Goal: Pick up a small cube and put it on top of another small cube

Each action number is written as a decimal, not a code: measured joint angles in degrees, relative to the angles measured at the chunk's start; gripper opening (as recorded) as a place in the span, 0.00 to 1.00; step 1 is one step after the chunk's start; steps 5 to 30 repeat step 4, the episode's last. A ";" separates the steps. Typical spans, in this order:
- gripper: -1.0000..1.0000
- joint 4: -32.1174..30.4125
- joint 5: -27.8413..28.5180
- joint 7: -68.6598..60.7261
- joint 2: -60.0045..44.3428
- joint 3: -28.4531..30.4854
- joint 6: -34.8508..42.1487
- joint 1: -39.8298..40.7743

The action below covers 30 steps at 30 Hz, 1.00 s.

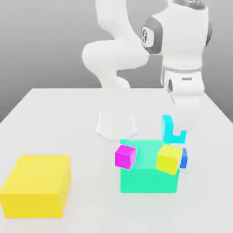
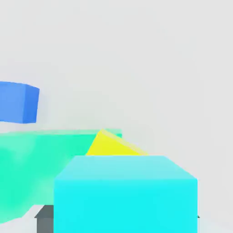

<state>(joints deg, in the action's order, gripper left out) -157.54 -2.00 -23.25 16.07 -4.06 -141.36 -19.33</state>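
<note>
Toward the exterior view's left sits a plain magenta cube (image 1: 125, 156); rightward, a small yellow cube (image 1: 169, 159). Above it the gripper (image 1: 177, 132) apparently clamps the small, bright cyan cube (image 1: 169, 129). Released off-centre, it could tumble off.

Green-teal block (image 1: 148, 175), blue cube (image 1: 125, 156), yellow cube (image 1: 169, 159) crowd tool's (image 1: 175, 135) underside.
</note>
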 joint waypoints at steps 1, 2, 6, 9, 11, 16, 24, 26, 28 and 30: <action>1.00 -0.58 0.11 0.02 -1.38 -0.07 -1.97 0.05; 1.00 -0.58 0.11 0.02 -1.38 -0.07 -1.96 0.05; 1.00 -0.58 0.11 0.02 -1.38 -0.07 -1.96 0.05; 1.00 -0.58 0.11 0.02 -1.38 -0.07 -1.96 0.05; 1.00 -0.58 0.11 0.02 -1.38 -0.07 -1.96 0.05; 1.00 -0.58 0.11 0.02 -1.38 -0.07 -1.96 0.05; 1.00 -0.58 0.11 0.02 -1.38 -0.07 -1.96 0.05; 1.00 -0.58 0.11 0.02 -1.38 -0.07 -1.96 0.05; 1.00 -0.58 0.11 0.02 -1.38 -0.07 -1.96 0.05; 1.00 -0.58 0.11 0.02 -1.38 -0.07 -1.96 0.05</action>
